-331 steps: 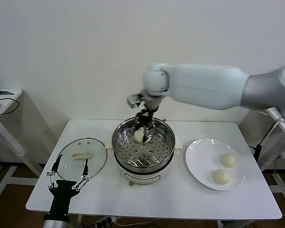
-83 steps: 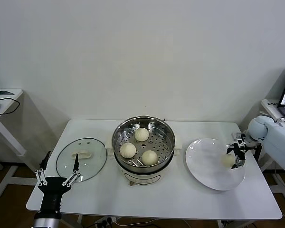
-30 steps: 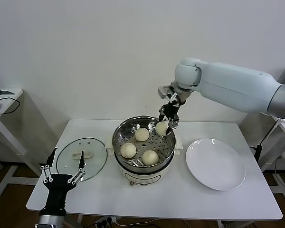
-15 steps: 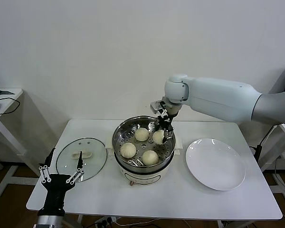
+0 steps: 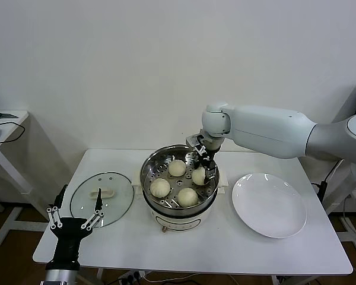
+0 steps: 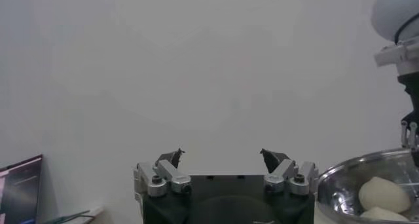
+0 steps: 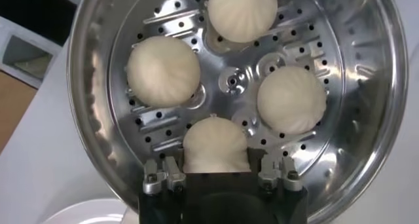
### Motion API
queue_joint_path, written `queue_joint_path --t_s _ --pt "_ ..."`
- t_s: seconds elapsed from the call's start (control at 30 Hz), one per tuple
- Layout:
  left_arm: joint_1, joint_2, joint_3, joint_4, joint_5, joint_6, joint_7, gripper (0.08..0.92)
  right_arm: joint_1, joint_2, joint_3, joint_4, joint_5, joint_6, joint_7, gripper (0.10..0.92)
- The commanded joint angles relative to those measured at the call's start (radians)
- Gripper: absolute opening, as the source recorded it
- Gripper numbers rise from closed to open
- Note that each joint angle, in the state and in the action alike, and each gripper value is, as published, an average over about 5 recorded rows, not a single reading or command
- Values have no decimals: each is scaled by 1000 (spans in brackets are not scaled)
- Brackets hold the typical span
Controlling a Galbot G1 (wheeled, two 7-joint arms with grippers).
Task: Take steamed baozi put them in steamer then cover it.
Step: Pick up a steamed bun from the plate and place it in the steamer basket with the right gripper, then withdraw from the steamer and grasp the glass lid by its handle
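No readable text, labels, numbers anywhere (all surfaces plain).

Cream-white baozi (image 7: pixel 162 70), perhaps faintly pleated, on shiny perforated steamer (image 7: pixel 353 81).

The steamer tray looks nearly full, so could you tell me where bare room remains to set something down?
The steamer is crowded: four baozi ring its centre, the right gripper at one. The white plate is bare, and so is the table in front, between the glass cover and the plate.
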Motion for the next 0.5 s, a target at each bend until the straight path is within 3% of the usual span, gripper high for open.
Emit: queue_joint_path --t_s 0.03,0.23,0.37,0.5 --pt "-1 -2 1 -2 1 2 0 823 -7 2 6 0 -14 2 8 699" --pt "-3 -3 -3 -2 2 4 0 823 -2 -21 50 29 4 5 17 812" --pt "-14 -1 -9 6 12 6 -3 823 -5 -72 135 84 48 18 68 822" --pt "-45 5 -16 27 57 15 -13 823 -28 -145 229 146 142 111 350 823"
